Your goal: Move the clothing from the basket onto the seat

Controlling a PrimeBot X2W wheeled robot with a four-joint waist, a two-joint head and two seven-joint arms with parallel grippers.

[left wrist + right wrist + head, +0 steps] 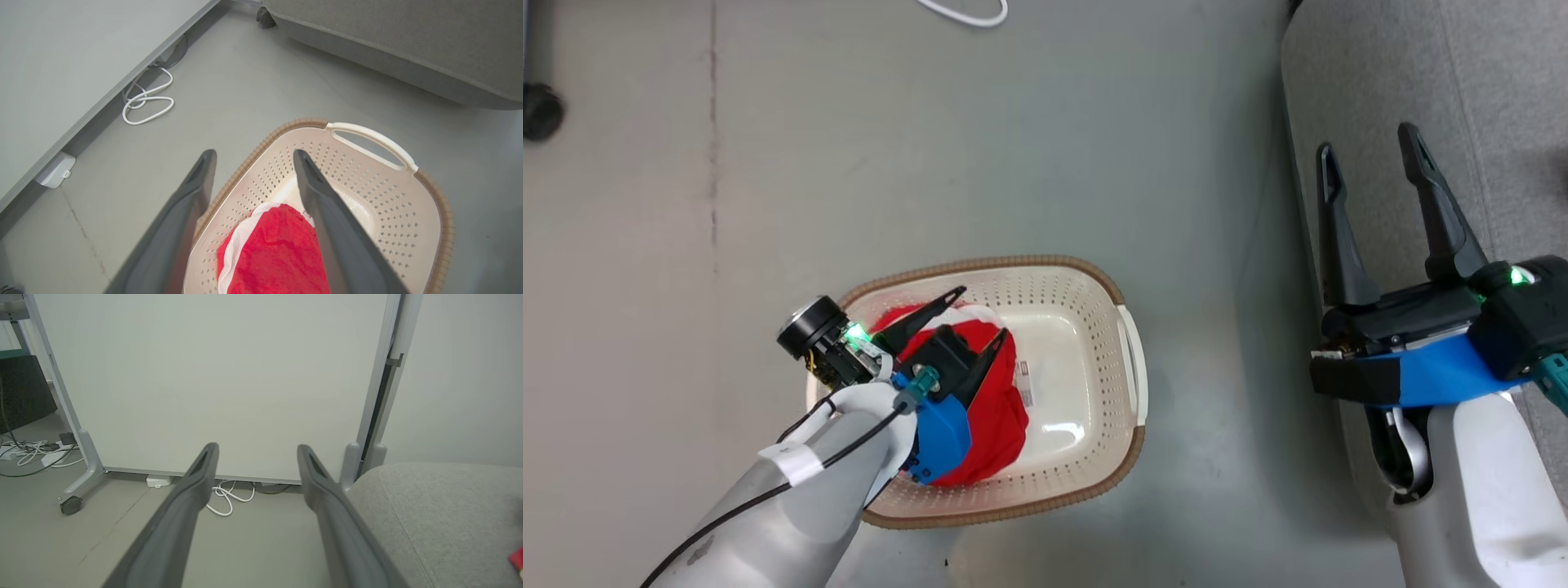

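The cream basket with a brown rim stands on the floor in the middle of the head view. Red clothing with a white band lies bunched in its left half. My left gripper hangs open just above that cloth, nothing between its fingers. In the left wrist view the gripper is over the basket, with the clothing below. My right gripper is open and empty over the edge of the grey seat. In the right wrist view the gripper points at a partition.
A pale wheeled partition panel stands beyond the seat, with a white cable coiled at its foot. The cable also lies beyond the basket. A small red patch sits on the seat at the view's edge.
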